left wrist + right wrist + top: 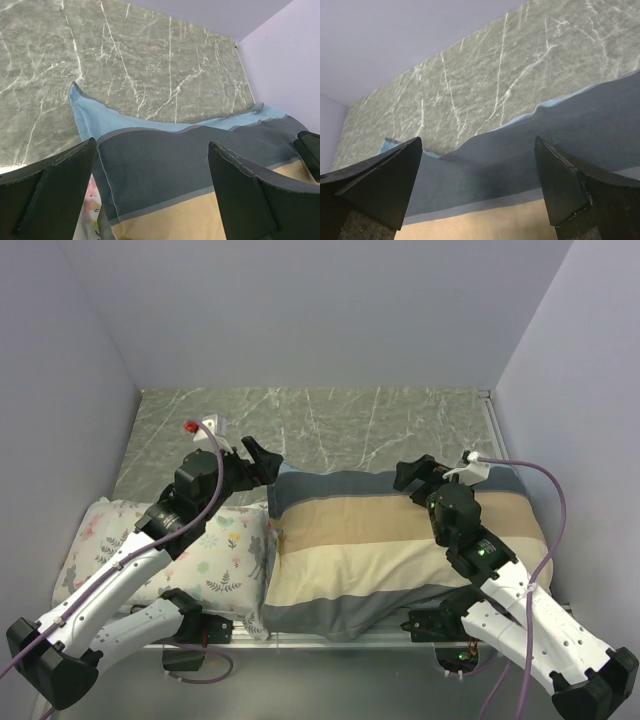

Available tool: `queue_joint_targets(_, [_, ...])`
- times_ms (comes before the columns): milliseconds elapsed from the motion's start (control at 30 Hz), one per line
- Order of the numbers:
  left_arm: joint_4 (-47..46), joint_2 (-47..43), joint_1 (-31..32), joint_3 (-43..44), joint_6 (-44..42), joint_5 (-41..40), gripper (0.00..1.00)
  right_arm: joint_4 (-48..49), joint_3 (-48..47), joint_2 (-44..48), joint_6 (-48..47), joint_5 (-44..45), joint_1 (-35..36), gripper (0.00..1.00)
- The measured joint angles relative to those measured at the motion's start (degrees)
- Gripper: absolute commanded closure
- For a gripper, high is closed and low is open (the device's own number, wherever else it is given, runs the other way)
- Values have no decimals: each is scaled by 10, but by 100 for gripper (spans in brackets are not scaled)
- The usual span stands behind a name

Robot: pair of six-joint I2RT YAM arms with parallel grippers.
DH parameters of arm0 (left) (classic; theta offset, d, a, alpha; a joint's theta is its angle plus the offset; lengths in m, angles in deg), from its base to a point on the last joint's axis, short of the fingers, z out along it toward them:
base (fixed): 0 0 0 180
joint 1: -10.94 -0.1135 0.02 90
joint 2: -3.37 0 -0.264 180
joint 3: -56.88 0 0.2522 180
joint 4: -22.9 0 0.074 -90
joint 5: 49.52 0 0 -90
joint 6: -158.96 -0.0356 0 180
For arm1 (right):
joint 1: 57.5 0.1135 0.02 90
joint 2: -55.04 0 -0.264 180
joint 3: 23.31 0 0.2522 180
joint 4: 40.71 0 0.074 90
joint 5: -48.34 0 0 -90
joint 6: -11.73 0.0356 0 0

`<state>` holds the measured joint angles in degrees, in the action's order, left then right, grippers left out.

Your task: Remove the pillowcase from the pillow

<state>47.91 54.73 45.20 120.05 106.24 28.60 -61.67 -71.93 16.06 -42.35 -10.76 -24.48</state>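
Observation:
The striped pillowcase (400,540) lies on the table's right half, loose and empty, off the pillow. Its stripes run blue-grey, tan and cream. My left gripper (262,462) is open and hovers just above the case's far left corner; the left wrist view shows that corner (165,165) between my spread fingers (55,192). My right gripper (415,475) is open above the case's far edge, right of centre; the right wrist view shows the blue-grey band (520,165) between its fingers (570,190).
The smaller white floral-print pillow (200,555) lies left of the striped case, under my left arm. Grey marble tabletop (330,430) stretches behind both. Walls close in at the back and both sides. The metal table edge (330,642) runs along the front.

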Motion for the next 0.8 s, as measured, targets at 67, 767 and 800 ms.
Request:
queue_joint_targets(67, [6, 0, 0, 0, 0, 0, 1, -4, 0, 3, -5, 2, 0, 0])
queue_joint_targets(767, [-10, 49, 80, -38, -22, 111, 1, -283, -160, 46, -88, -127, 5, 0])
queue_joint_targets(800, [-11, 53, 88, -38, -23, 113, 1, -296, -159, 51, -87, -132, 7, 0])
